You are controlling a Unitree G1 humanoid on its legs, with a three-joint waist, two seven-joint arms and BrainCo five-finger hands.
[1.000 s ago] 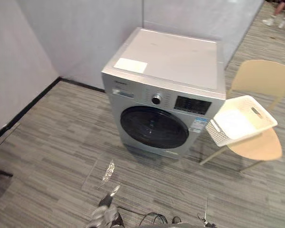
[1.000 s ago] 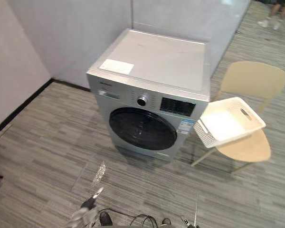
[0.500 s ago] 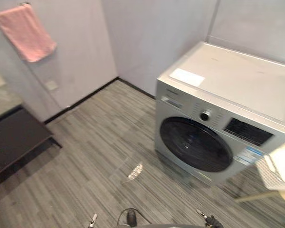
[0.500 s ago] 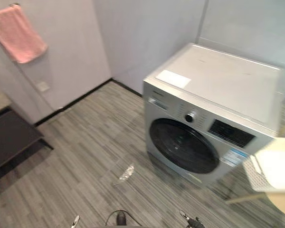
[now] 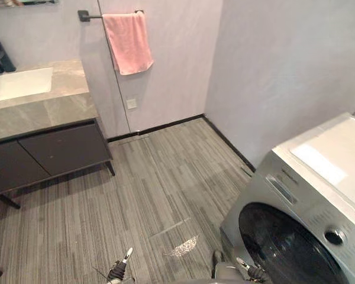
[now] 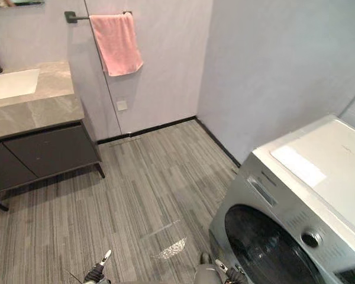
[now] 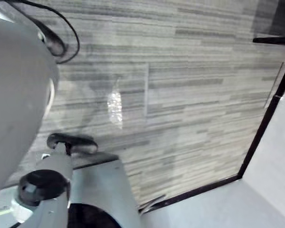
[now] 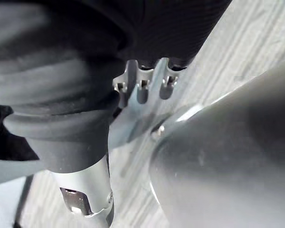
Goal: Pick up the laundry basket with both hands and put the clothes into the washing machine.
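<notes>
silver front-loading washing machine (image 5: 296, 195), door (image 5: 287, 251) was shut | left hand (image 5: 117, 272), right hand (image 5: 252, 273): both were open and empty | laundry basket judged light, stiff; take opposite rim handles

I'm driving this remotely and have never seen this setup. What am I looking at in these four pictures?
A humanoid robot with two hands. The two wide pictures come from its head camera, looking down: a washing machine, door shut, at the robot's right; a pink towel on a wall rail and a dark vanity with a sink to the left. The left hand and right hand peek in at the bottom edge; both are open and empty. The other two pictures come from wrist cameras, aimed at the grey striped floor.
</notes>
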